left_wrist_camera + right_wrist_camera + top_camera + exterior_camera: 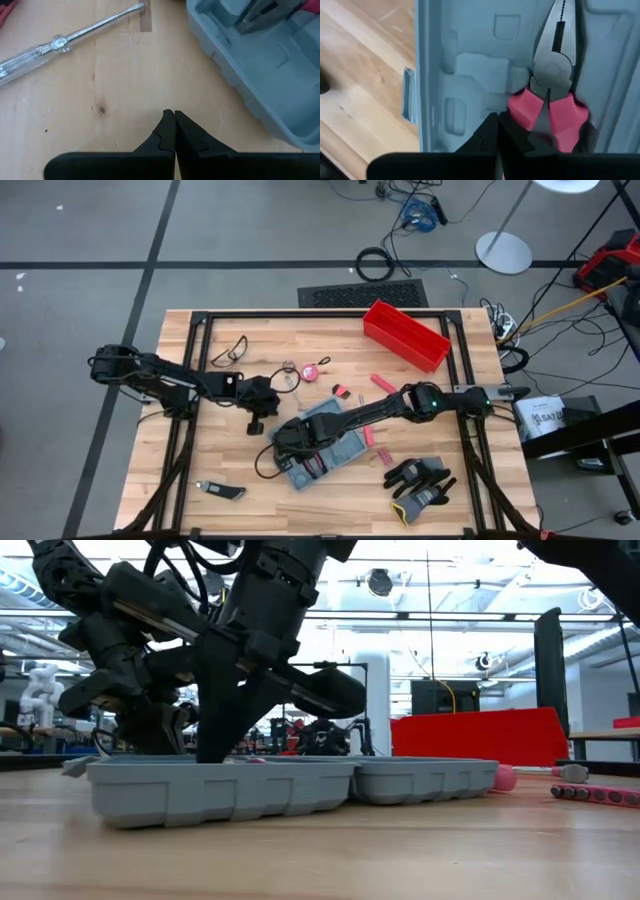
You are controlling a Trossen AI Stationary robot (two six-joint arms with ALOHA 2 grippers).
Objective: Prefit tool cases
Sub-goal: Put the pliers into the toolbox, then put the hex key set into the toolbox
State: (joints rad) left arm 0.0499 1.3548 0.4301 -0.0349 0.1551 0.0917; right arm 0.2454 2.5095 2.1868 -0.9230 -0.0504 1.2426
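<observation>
Grey case lying open lower centre of table, right gripper inside it, fingers pressed together beside pink-handled pliers, left gripper pinched shut left of case, screwdriver nearby.

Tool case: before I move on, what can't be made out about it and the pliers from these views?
- High view: the right gripper and arm cover part of the tool case, hiding its slots.
- Right wrist view: the pliers have their pink handles cut off behind the gripper; whether they sit fully seated is unclear.
- Low view: the case's wall hides its inside.
- Left wrist view: the screwdriver runs off the edge.
</observation>
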